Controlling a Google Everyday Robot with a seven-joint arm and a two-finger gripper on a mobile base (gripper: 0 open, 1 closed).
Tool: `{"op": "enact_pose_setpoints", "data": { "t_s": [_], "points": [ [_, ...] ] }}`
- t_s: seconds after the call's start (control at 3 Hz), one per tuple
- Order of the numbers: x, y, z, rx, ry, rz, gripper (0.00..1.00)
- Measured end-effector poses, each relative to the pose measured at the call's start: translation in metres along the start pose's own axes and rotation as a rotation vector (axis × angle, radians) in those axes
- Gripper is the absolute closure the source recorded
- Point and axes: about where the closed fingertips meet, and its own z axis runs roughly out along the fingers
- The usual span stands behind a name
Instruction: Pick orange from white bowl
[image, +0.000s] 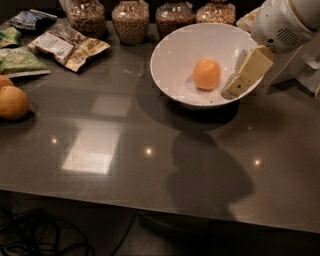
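The orange (207, 73) is small, bright and smooth. It lies in the middle of the white bowl (170, 47), a wide glossy bowl at the back centre-right of the dark table. My gripper (233, 90) is cream-coloured and hangs from the white arm (282, 22) that comes in from the upper right. It reaches down over the bowl's right rim, just right of the orange and slightly apart from it. It holds nothing that I can see.
Several glass jars of grains (132, 20) stand behind the bowl. Snack packets (67, 45) lie at the back left. A larger, duller orange fruit (12, 102) sits at the left edge. The table's front edge (150, 197) runs along the bottom.
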Motion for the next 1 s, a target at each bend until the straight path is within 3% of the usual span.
{"op": "enact_pose_setpoints", "data": {
  "t_s": [0.33, 0.67, 1.0],
  "points": [
    [-0.0255, -0.036, 0.0276, 0.063, -0.026, 0.095, 0.0],
    [-0.0298, -0.0351, 0.0293, 0.061, -0.031, 0.167, 0.0],
    [-0.0298, -0.0352, 0.0294, 0.061, -0.031, 0.167, 0.0]
  ]
}}
